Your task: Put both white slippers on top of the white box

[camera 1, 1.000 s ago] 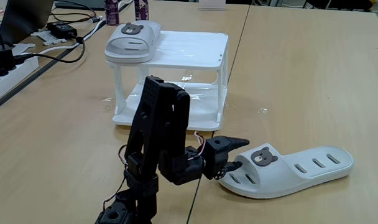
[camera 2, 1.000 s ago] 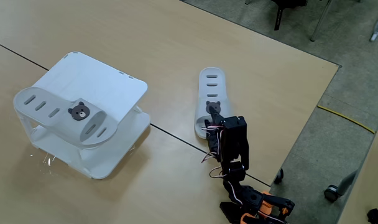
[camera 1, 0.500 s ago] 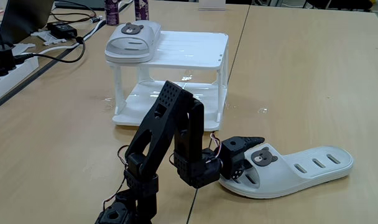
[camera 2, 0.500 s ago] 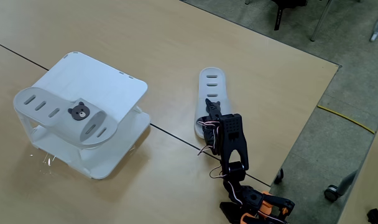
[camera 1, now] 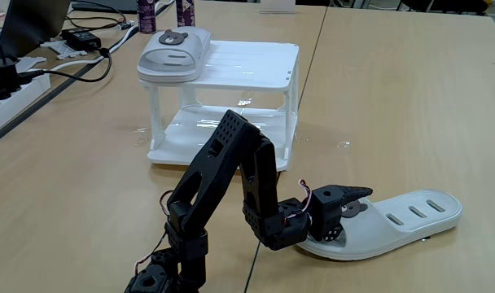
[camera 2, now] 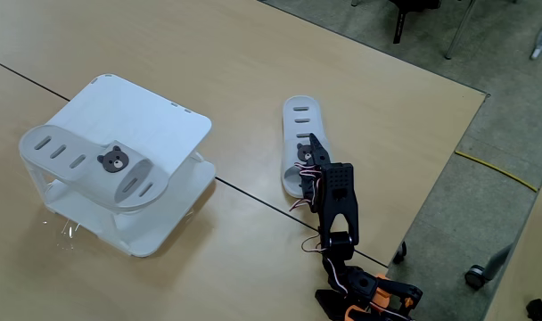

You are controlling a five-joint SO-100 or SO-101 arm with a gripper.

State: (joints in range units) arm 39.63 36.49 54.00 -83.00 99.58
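End effector: lower centre in both fixed views, over the strap of the slipper on the counter; it is about half open, but whether it is closing or gripping cannot be told.
Slipper on counter: lower right, flat on the counter.
Second slipper: on the left edge of the box top.
Box: upper centre, well apart from the arm.

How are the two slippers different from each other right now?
The slipper on the box sits raised on the white box, at one corner, overhanging its edge. The slipper on the table lies flat on the wood. Nothing touches the first; the robot's claw is over the second one's bear badge. Whether the claw has closed on it is unclear. Both are pale, slotted, with a grey bear face.
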